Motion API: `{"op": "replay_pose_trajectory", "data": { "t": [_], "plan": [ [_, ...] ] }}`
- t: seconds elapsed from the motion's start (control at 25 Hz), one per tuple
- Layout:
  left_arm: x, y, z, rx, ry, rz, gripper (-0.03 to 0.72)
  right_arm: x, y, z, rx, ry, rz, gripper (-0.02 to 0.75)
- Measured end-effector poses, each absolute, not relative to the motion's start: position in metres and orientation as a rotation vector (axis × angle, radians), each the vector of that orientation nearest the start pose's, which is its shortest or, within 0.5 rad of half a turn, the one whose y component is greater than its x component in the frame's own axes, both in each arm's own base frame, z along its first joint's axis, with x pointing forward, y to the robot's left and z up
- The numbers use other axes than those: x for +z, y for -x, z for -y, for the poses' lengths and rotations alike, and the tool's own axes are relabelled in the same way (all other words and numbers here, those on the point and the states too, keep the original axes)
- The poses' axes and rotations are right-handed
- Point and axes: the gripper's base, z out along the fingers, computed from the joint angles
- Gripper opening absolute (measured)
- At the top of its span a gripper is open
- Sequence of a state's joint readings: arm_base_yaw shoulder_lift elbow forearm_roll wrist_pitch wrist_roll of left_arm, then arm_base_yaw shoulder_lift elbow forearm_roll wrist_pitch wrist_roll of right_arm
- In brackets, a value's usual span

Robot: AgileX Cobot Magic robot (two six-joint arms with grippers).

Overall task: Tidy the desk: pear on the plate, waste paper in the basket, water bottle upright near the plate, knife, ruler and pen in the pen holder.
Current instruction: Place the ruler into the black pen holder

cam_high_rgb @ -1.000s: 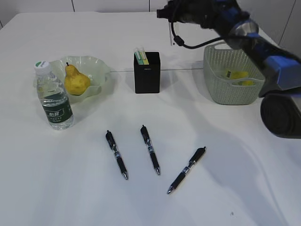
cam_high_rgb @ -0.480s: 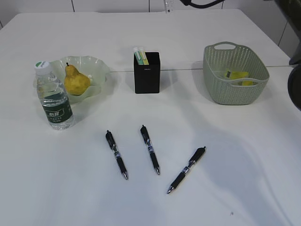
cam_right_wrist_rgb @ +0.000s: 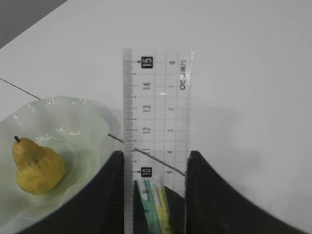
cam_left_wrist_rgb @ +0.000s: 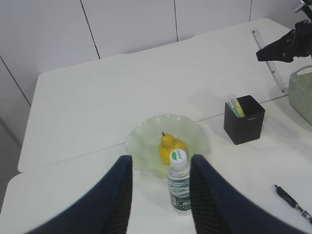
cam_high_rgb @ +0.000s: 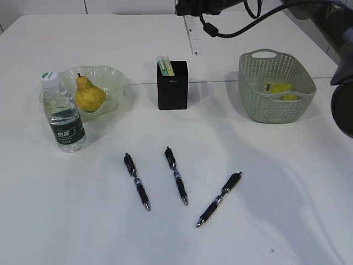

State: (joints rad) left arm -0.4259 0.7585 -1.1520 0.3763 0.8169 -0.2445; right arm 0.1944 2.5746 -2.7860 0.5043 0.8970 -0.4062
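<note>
Ruler (cam_right_wrist_rgb: 157, 117) hangs clamped edgewise in the right gripper (cam_right_wrist_rgb: 155, 195) up and to the right of the pen holder (cam_high_rgb: 172, 85), at one o'clock of it (not yet over its opening); left gripper (cam_left_wrist_rgb: 160, 195) gapes empty.

Lab: bare white desk (cam_high_rgb: 265, 221), panelled walls (cam_left_wrist_rgb: 126, 24)

White desk (cam_high_rgb: 265, 221), and plenty sitting on it. Far left, the bottle (cam_high_rgb: 63, 113) stands upright, just in front of the green plate (cam_high_rgb: 113, 83), which rests flat on the top. Middle back, the black holder (cam_high_rgb: 172, 85) stands square on the surface. Over to the right, the basket (cam_high_rgb: 274, 88) sits near the edge. Up front, three pens (cam_high_rgb: 176, 175) lie loose on the bare desk, spread apart in a row, none touching, the right one angled the other way.
</note>
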Motion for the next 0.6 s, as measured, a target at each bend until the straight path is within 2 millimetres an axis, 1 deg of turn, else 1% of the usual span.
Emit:
{"op": "replay_pose_trajectory", "data": {
  "t": [0.12,0.36,0.44,0.6],
  "plan": [
    [0.455,-0.117,0.026,-0.03,-0.227,-1.846,0.274,0.283,-0.551,-0.147,0.517,0.535,-2.012,0.296],
    [0.455,-0.117,0.027,-0.032,-0.227,-1.847,0.274,0.252,-0.56,-0.155,0.559,0.646,-1.94,0.296],
    [0.455,-0.117,0.027,-0.032,-0.227,-1.847,0.274,0.251,-0.563,-0.157,0.565,0.66,-1.889,0.296],
    [0.455,-0.117,0.027,-0.033,-0.227,-1.847,0.274,0.255,-0.565,-0.159,0.564,0.669,-1.785,0.296]
  ]
}}
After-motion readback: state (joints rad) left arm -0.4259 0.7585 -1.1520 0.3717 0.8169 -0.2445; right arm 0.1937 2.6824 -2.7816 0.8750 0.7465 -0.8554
